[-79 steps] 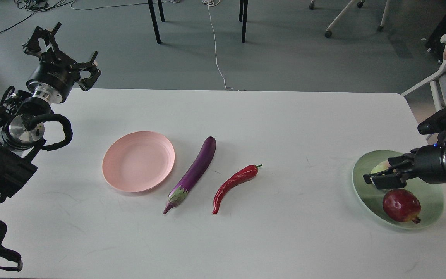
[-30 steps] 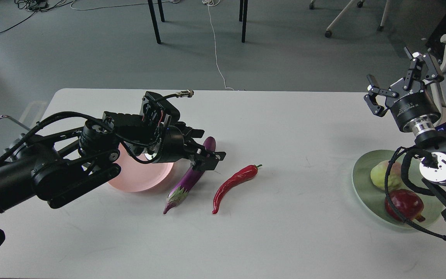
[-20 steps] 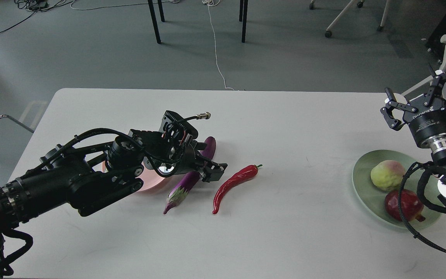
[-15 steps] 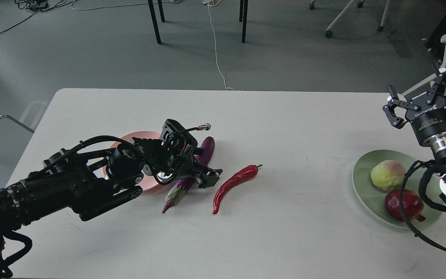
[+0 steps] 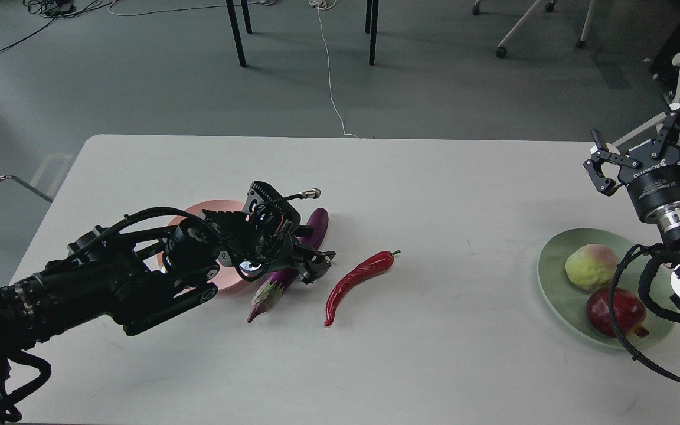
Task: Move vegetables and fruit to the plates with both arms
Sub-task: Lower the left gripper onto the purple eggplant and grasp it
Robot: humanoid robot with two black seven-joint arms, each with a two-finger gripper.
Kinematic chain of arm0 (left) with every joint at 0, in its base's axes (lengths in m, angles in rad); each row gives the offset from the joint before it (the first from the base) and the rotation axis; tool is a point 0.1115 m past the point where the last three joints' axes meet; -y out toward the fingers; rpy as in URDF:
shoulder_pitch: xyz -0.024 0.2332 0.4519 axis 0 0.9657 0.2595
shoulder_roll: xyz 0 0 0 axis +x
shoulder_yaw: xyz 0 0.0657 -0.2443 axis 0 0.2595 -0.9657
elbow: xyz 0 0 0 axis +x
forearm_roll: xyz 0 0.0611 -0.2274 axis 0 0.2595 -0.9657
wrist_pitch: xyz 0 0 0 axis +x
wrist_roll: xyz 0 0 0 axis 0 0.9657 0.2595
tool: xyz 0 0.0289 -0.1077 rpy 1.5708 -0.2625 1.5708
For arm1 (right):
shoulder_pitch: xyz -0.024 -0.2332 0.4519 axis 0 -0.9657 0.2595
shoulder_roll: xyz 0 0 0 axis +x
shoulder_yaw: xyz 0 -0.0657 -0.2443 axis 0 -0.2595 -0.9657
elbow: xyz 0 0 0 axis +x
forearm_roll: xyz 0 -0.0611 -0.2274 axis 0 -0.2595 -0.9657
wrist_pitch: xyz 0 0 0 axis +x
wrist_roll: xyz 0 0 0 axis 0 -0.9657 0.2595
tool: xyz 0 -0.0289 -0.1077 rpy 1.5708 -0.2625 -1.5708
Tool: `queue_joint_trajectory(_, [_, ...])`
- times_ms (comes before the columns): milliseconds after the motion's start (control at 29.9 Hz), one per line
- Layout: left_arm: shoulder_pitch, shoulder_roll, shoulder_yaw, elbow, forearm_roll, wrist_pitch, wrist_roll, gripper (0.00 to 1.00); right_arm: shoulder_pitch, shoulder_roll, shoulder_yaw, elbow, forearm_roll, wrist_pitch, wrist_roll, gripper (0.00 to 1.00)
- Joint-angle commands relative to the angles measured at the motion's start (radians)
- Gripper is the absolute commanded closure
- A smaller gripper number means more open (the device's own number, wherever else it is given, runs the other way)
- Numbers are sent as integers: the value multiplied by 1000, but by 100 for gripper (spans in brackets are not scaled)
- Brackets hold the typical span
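Observation:
The purple eggplant (image 5: 315, 223) lies on the white table just right of the pink plate (image 5: 198, 211). My left gripper (image 5: 303, 267) is down over the eggplant's middle, its fingers still mostly open around it; the far finger is hidden by the wrist. The red chili pepper (image 5: 355, 280) lies free to the right of it. The mint green plate (image 5: 552, 283) at the right edge holds the yellow-green fruit (image 5: 591, 267) and the pomegranate (image 5: 602, 310). My right gripper (image 5: 644, 147) is open and empty, raised above and behind that plate.
My left arm covers most of the pink plate. The table's (image 5: 434, 366) far edge runs behind the arms. Dark table legs (image 5: 235, 32) and a cable (image 5: 329, 77) are on the floor beyond. A white chair (image 5: 679, 65) stands at the far right.
My left arm swung in from the far left and came down over the eggplant; its fingers closed only a little. My right gripper left the fruit on the green plate and rose, open.

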Motion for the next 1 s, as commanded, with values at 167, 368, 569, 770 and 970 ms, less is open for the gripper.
queue_joint_trajectory(167, [-19,28,-12,-21,-10,-2,12,21,0,1,0,0,0,0,0,2])
queue_joint_trajectory(368, [-22,37,-9,-32,-10,-6,12,21,0,1,0,0,0,1,0,2])
queue_joint_trajectory(569, [-14,43,-3,-31,-12,-6,7,21,0,1,-2,-3,0,6,0,2])
queue_joint_trajectory(770, [-3,41,2,-26,-13,-6,3,27,0,1,-2,-5,-1,6,0,2])
queue_joint_trajectory(970, [7,41,7,-23,-13,-6,3,46,2,1,0,-5,-1,6,0,2])
